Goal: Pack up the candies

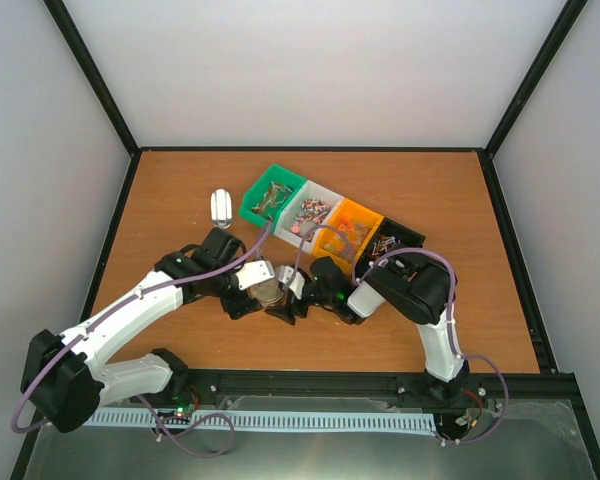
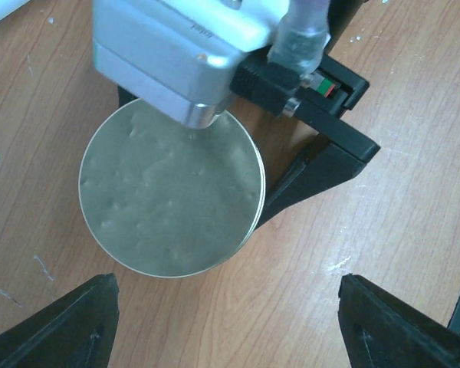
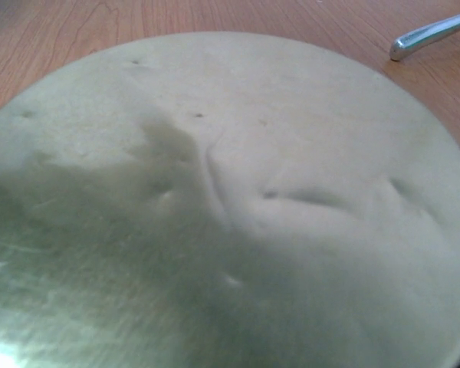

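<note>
The candies lie in heaps in four bins at the back: green (image 1: 271,198), white (image 1: 311,212), orange (image 1: 347,232) and black (image 1: 388,243). A round metal tin (image 1: 269,293) with a dented lid sits on the table between my grippers. My right gripper (image 1: 283,302) straddles the tin. One black finger (image 2: 314,172) lies against its rim, and the lid (image 3: 230,207) fills the right wrist view. My left gripper (image 2: 230,326) is wide open and empty, hovering just short of the tin (image 2: 171,195).
A metal scoop (image 1: 220,207) lies left of the green bin; its handle tip (image 3: 433,34) shows in the right wrist view. The wooden table (image 1: 180,190) is walled on three sides, with a black rail along the near edge.
</note>
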Controlling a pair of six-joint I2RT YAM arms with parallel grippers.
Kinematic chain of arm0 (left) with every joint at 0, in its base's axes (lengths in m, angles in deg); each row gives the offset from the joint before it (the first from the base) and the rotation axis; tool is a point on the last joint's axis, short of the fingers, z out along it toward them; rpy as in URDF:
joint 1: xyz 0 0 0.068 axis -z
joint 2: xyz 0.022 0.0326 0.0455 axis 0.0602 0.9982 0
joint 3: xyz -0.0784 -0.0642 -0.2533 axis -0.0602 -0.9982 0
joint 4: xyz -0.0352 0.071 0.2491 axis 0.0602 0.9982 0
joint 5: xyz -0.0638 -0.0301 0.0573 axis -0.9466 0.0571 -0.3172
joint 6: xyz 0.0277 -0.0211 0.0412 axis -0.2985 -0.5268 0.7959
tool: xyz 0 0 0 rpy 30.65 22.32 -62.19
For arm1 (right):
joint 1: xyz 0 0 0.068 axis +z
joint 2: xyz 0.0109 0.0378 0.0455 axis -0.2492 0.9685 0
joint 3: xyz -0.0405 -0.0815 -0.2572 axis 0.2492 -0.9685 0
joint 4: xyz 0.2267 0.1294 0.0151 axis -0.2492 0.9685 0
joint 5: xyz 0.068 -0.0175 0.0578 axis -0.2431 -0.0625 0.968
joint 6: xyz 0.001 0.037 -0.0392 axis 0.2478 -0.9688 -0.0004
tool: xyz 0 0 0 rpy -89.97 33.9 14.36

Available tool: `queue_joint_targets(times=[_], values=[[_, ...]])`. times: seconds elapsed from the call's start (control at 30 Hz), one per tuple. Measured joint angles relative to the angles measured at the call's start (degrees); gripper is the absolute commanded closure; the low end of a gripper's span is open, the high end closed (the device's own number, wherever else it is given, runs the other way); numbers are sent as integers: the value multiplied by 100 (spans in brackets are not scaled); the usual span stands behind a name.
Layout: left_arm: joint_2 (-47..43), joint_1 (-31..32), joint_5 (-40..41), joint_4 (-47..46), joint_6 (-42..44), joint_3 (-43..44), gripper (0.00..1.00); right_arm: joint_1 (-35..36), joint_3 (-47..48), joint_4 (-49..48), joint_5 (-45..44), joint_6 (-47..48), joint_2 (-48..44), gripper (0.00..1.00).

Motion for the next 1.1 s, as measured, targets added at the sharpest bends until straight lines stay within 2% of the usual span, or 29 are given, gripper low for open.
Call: queue_joint_targets(times=[0.23,0.43,0.73,0.93,1.1], values=[[0,0,4,7,39,-2,20,31,291,225,-79,61,103,0],[-70,0,17,9,262,-114,22,39,284,177,-52,153,122,11],[-92,0,-350,-33,901,-184,30,52,-227,-186,-22,186,-70,24],[-122,136,-527,-446,1335,-284,35,52,-605,-249,-28,186,-319,25],[-9,509,-413,-925,1497,-479,39,52,-804,-247,-31,173,-461,26]])
